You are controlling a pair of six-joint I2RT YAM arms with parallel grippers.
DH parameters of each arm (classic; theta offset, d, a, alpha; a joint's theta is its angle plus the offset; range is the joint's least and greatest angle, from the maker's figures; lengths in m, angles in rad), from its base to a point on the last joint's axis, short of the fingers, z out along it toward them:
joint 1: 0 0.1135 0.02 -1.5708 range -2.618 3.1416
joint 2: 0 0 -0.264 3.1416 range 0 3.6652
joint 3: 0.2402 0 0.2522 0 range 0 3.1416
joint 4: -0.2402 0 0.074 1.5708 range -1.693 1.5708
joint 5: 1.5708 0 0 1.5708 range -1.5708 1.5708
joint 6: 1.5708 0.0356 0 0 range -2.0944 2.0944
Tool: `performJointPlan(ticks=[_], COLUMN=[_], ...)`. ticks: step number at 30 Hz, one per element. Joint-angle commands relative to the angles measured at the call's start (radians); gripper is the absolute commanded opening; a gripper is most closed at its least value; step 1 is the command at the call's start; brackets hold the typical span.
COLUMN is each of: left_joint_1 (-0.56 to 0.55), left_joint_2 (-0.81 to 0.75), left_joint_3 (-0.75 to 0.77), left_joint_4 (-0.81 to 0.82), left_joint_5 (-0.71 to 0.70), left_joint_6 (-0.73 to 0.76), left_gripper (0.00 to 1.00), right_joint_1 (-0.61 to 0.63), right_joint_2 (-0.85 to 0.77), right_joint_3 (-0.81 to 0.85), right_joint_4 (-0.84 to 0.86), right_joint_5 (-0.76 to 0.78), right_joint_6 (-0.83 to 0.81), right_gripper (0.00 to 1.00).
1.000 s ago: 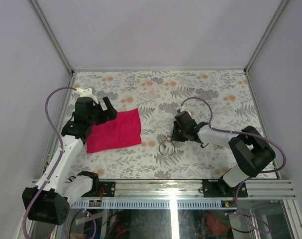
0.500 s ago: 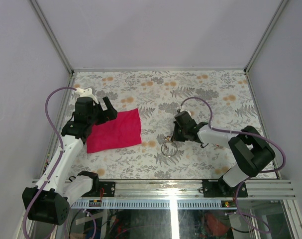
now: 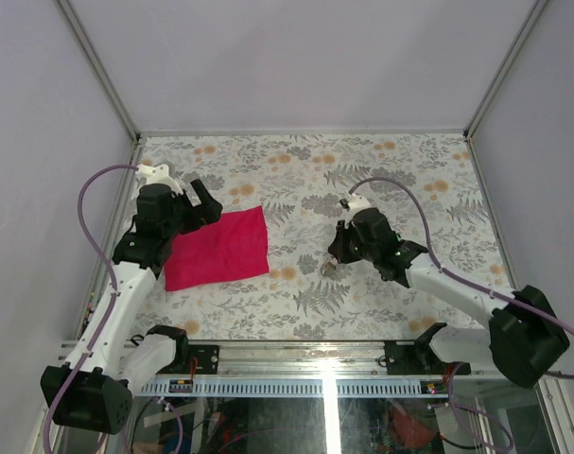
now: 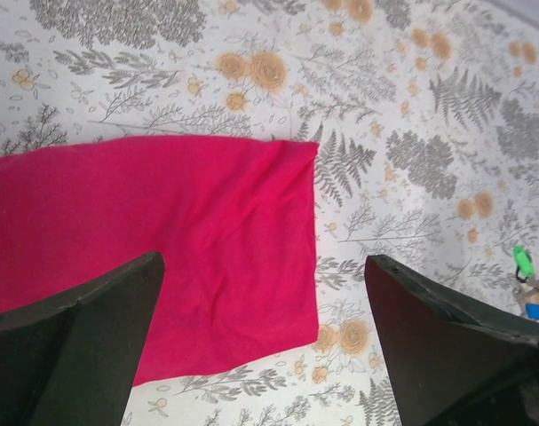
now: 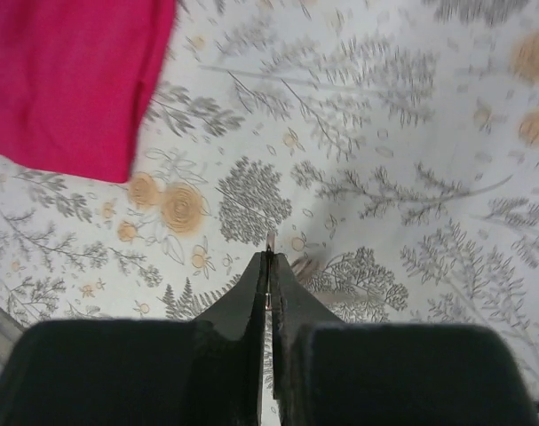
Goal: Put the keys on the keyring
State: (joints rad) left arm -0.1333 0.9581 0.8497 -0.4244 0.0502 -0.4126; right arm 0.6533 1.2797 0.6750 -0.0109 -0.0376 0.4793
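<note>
Pinching the keyring (image 5: 269,241), a thin silvery sliver, the right gripper (image 5: 269,263) hovers; the left gripper (image 4: 262,284) gapes.

A magenta cloth (image 3: 217,249) is seen spread flat on the left half of the surface (image 3: 409,180), its edges slightly skewed to those of the surface. The surface is covered with a pale sheet printed with grey ferns and orange blossoms. It is enclosed by plain lilac walls (image 3: 296,57) framed by metal posts (image 3: 97,68), and a slotted aluminium rail (image 3: 305,357) is mounted along the near edge.
</note>
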Motion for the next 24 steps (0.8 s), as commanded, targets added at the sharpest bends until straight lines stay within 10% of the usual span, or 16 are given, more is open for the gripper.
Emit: performJointPlan(ticks=[1, 14, 24], left_joint_1=[0.009, -0.012, -0.393], left_joint_2=[-0.025, -0.040, -0.087], left_joint_3=[-0.009, 0.046, 0.110], left_joint_4=[0.134, 0.430, 0.500], left_joint_5=[0.037, 0.569, 0.412], left_joint_6=[-0.054, -0.045, 0.155], left_gripper=[1.00, 0.94, 0.80], right_joint_1=[-0.006, -0.006, -0.006], right_joint_2=[-0.155, -0.459, -0.532], right_joint_3=[0.004, 0.031, 0.049], right_joint_4=[0.083, 0.193, 0.482], right_joint_5=[-0.051, -0.293, -0.356], right_joint_6=[-0.168, -0.383, -0.157], right_gripper=[0.00, 0.00, 0.00])
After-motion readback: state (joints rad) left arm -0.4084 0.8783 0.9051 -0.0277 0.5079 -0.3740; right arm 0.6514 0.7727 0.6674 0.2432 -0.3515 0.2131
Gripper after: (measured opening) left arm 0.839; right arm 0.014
